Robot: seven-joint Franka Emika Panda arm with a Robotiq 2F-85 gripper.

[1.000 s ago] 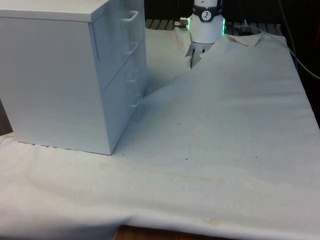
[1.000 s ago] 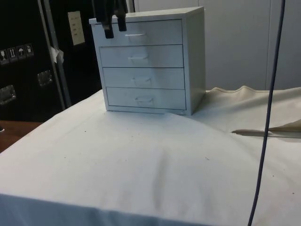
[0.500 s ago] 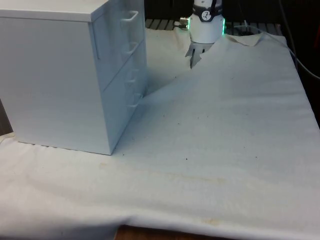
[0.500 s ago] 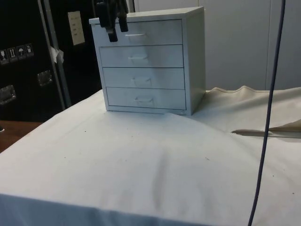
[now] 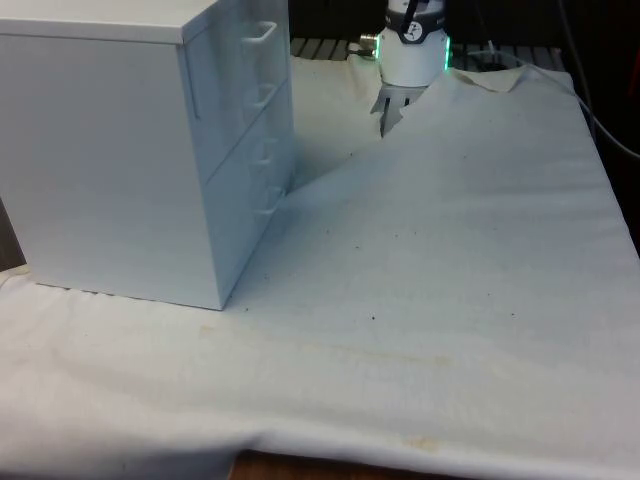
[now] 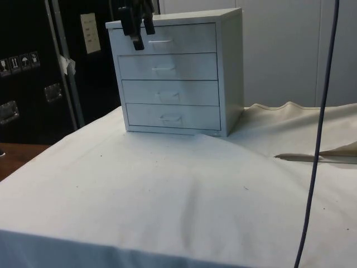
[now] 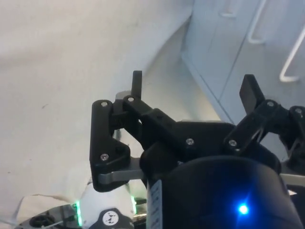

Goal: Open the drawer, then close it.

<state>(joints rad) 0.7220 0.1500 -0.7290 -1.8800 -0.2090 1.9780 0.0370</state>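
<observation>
here the gripper [image 6: 139,34] hangs with fingers spread wide just beside the top drawer's handle [image 6: 160,42], likely lined up to hook it; the chest of drawers [image 5: 130,150] is fully closed.

White arm base [image 5: 411,55], green-lit ring; black gripper [image 7: 193,90], linkage arms with silver screws [image 7: 189,141].

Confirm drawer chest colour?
White, handles included; the chest of drawers shows it best in the side view.

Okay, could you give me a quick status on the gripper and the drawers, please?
Gripper open, up beside the top drawer's handle, holding nothing. All four drawers of the chest shut. Nothing in the way.
</observation>
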